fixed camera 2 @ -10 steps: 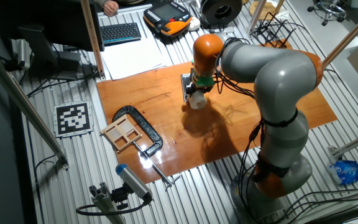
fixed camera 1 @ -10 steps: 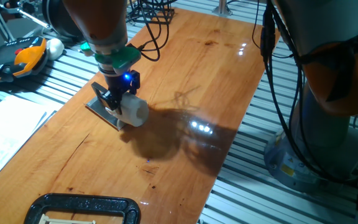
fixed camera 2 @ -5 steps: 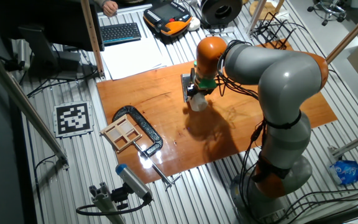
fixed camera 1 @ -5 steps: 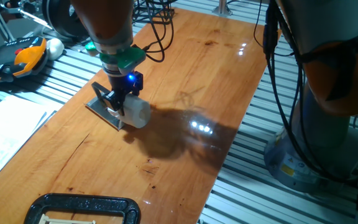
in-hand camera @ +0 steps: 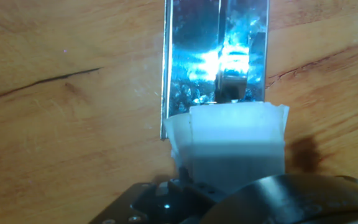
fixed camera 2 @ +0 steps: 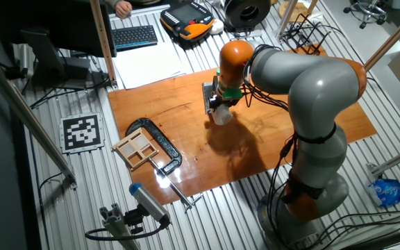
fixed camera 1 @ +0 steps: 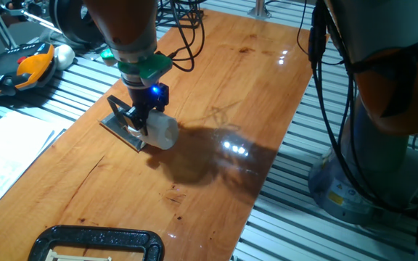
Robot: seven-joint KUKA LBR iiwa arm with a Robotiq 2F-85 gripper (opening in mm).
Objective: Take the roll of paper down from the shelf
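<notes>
Black two-finger gripper [fixed camera 1: 145, 116] clamped on small white cylindrical paper roll [fixed camera 1: 158, 132], roll overhanging edge of flat grey metal shelf plate [fixed camera 1: 120, 130] on wooden table [fixed camera 1: 216, 80].

One fixed view low, close; other high, far; both share tabletop [fixed camera 1: 216, 87]. Hand view looks straight down.

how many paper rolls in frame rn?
1. The roll of paper is at the front edge of the shelf, on the wooden table, with the pincer on it. None elsewhere in view; the arm could hide others.
</notes>
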